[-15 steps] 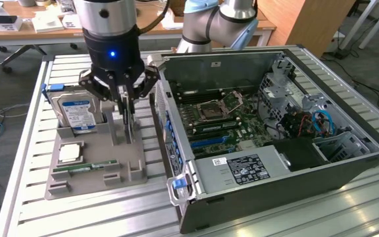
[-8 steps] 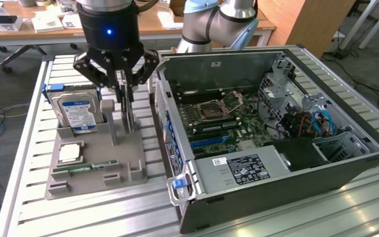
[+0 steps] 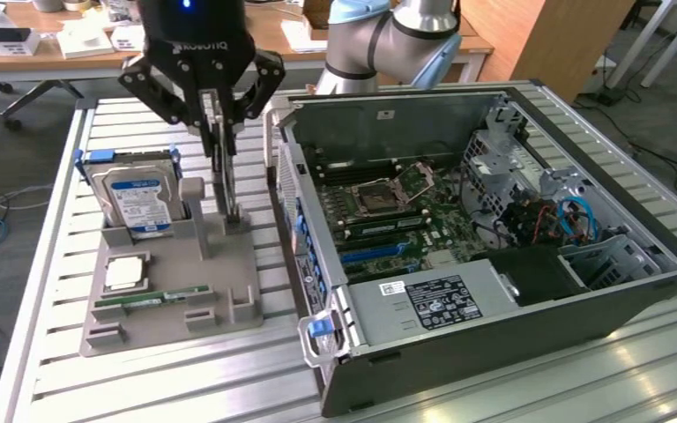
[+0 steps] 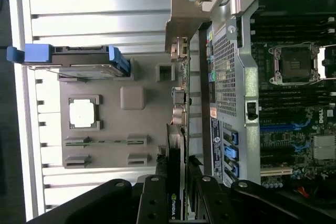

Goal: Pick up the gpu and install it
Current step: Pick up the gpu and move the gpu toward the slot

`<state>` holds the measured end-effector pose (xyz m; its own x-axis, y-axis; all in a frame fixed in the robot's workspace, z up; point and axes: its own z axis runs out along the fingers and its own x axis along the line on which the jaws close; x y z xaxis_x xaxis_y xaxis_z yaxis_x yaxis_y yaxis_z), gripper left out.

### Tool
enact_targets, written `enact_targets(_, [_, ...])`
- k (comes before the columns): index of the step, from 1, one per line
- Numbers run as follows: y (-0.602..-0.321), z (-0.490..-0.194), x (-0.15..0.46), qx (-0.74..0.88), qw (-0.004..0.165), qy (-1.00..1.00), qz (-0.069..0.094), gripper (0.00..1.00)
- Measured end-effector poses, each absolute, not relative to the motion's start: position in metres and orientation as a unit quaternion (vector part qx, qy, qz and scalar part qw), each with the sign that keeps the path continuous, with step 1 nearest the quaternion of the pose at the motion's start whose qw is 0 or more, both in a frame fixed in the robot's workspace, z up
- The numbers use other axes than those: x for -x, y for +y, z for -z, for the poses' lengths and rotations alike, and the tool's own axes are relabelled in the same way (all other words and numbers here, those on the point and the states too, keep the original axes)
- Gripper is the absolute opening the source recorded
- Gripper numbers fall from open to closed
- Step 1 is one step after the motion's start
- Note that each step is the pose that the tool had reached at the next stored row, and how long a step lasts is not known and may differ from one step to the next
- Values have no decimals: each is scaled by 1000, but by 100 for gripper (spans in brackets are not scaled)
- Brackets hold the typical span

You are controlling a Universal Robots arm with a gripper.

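Here's the gripper (image 3: pixel 222 132): glossy black, angular linkage jaws with round pivot pins (image 4: pixel 155 179), white lettering (image 3: pixel 204 46) across its body, a blue light (image 3: pixel 186 4) at its twelve o'clock. At two o'clock, the arm (image 3: pixel 415 31): silver tubes, pale blue joint caps (image 3: pixel 356 9).

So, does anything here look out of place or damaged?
Nothing stands out. The gpu is upright above the grey holder, between the gripper's fingers; the hard drive also stands straight.

The tool (image 3: pixel 214 123) pinches the upper part of the gpu (image 3: pixel 230 189), which hangs upright and edge-on above the grey holder (image 3: pixel 162 330). A hard drive (image 3: pixel 138 198) stands in the holder's far end. An open computer case (image 3: pixel 492 352) sits just beside the holder on the slatted surface (image 3: pixel 174 379).
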<state>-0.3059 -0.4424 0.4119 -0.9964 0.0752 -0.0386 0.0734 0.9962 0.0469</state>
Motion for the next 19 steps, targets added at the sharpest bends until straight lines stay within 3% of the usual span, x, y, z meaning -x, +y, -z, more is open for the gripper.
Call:
enact_targets(8, [-442, -445, 306, -37, 20, 999, -23, 26])
enact_targets(19, [-442, -445, 291, -37, 20, 999, -23, 26])
